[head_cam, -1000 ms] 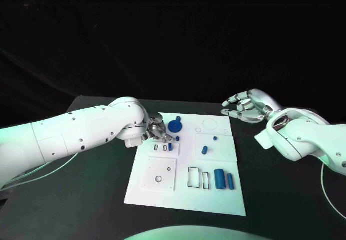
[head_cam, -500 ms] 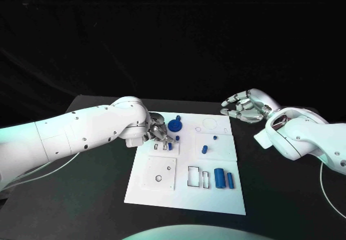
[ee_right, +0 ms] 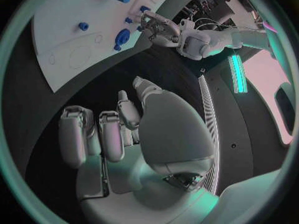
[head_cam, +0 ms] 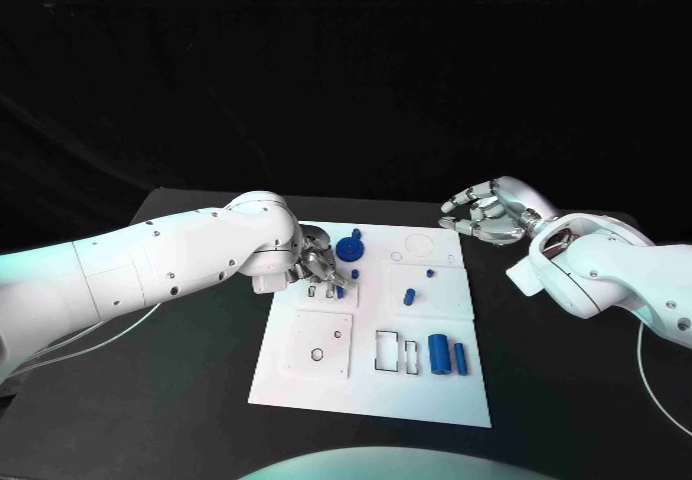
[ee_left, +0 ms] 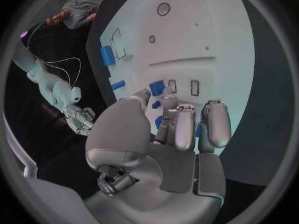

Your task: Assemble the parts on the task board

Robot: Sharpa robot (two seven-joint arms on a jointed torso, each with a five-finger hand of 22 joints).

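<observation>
The white task board point(head_cam: 433, 400) lies mid-table. My left hand point(head_cam: 320, 266) hovers over its far left part, by two small slots point(ee_left: 195, 87). Its thumb and a finger are around a small blue part point(ee_left: 157, 88) next to those slots. A round blue part point(head_cam: 353, 250) stands just beyond the hand. Small blue parts point(head_cam: 410, 296) lie mid-board, and two larger blue blocks point(head_cam: 438, 357) sit near the right edge. My right hand point(head_cam: 490, 212) hangs above the table off the board's far right corner, fingers curled in on nothing. The left hand point(ee_right: 163, 29) also appears in the right wrist view.
Empty outlines and holes mark the board's near left panel point(head_cam: 320, 345) and a round recess point(head_cam: 418, 245) at the far edge. Black tabletop point(head_cam: 188, 390) surrounds the board. My left forearm point(head_cam: 159, 265) lies across the table's left side.
My left hand has edged slightly nearer over the slots and the small blue part. The right hand has barely moved.
</observation>
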